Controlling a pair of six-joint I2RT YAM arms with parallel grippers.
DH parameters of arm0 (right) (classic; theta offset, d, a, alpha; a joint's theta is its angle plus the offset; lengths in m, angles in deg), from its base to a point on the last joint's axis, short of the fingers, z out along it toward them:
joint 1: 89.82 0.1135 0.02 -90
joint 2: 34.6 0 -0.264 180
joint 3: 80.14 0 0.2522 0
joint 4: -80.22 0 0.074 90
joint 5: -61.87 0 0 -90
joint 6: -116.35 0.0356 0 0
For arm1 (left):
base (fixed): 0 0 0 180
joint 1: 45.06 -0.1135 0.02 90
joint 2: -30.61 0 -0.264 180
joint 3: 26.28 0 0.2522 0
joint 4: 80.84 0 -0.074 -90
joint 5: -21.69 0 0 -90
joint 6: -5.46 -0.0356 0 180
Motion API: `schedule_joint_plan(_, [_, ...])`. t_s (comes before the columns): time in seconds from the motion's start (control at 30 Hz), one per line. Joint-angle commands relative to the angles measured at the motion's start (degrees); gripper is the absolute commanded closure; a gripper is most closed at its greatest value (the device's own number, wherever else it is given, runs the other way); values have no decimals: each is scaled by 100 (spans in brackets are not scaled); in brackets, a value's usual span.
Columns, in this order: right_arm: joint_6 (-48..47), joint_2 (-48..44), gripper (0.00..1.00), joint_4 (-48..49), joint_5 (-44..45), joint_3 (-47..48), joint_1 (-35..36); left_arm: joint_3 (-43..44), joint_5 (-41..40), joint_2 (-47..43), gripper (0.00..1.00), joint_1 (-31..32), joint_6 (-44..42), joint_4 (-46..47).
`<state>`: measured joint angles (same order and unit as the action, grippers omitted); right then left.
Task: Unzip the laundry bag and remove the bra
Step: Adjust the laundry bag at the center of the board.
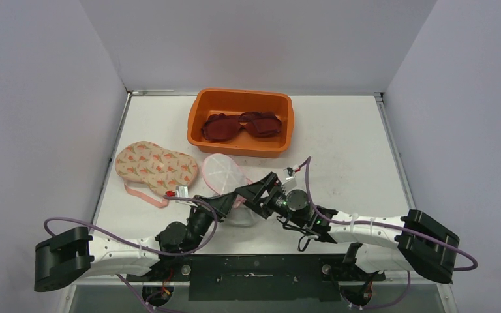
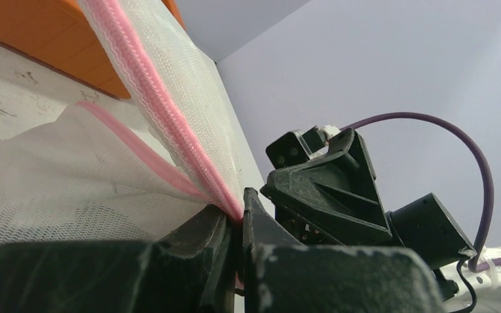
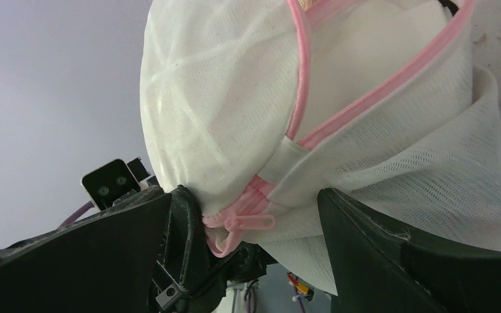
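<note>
The white mesh laundry bag [image 1: 222,173] was held up off the table [image 1: 352,150] at its near end, just in front of the arms, between the orange bin [image 1: 199,117] and the two grippers. The left gripper [image 2: 240,215] was pinched together on the bag's pink zip tape [image 2: 163,111] at its near end. The right gripper [image 3: 254,199] stood wide apart around that same end, holding nothing, with the pink zip pull [image 3: 248,220] just beside one finger. The zip looked closed along the stretch in view, and the bra inside was hidden by the mesh. A dark red bra [image 1: 244,125] lay in the bin and a floral bra [image 1: 156,166] on the table to the left. The likely trouble was that the pull was small and floppy, so the right jaws could close on mesh instead, and dragging that would jam the slider or lift the whole bag. The left pinch held only thin tape, which might slip out under a hard tug. No brand, label or writing could be read anywhere
</note>
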<state>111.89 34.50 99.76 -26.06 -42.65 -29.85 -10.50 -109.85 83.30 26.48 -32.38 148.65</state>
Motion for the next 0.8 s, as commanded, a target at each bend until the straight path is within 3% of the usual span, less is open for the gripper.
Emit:
schedule_joint_plan(0.0, [363, -120, 13, 320, -13, -106, -2, 71, -460, -101, 100, 119, -308, 628])
schedule_joint_plan(0.17, [475, -452, 12, 180, 134, -356, -19, 2, -628, -227, 100, 122, -339, 556])
schedule_joint_plan(0.57, [514, 409, 15, 1224, 45, -22, -52, 123, -417, 316, 100, 282, -354, 991])
schedule_joint_plan(0.63, [400, 532, 24, 1344, -44, 119, -85, 152, -393, 381, 100, 321, -380, 1008])
schedule_joint_plan(0.77, [118, 714, 54, 1384, -162, 312, -145, 163, -434, 405, 100, 434, -454, 966])
